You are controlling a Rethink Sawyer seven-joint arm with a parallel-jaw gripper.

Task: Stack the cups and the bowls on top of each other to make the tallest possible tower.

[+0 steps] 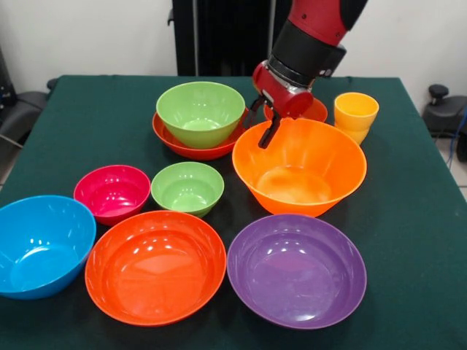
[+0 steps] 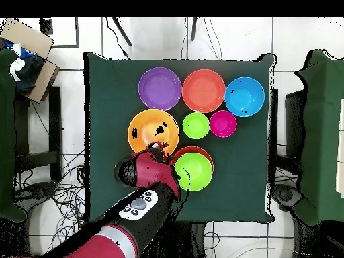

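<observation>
Nearest the camera in the front view sit a wide red-orange bowl [image 1: 155,266] and, to its right, a purple bowl [image 1: 297,270], rims nearly touching; a blue bowl [image 1: 42,244] lies at the near left edge of the green table [image 1: 408,219]. Behind these, a magenta bowl [image 1: 112,193] and a small lime green bowl [image 1: 187,188] stand side by side. Right of them is the large orange bowl [image 1: 300,166], upright on the cloth, standing alone. At far centre a medium lime green bowl [image 1: 201,113] is nested in a shallow red-orange bowl [image 1: 191,146]; this is a two-piece tower. At far right a yellow-orange cup [image 1: 355,115] stands upright, with another like it apparently nested beneath; just left of it the rim of a small red-orange bowl [image 1: 318,111] shows behind the arm. The gripper [image 1: 267,125] hangs over the far left rim of the large orange bowl, one dark finger [image 1: 270,133] reaching down at the rim; it is open, not pinching the rim. The overhead view places the gripper [image 2: 160,149] between the orange bowl and the stacked pair.
</observation>
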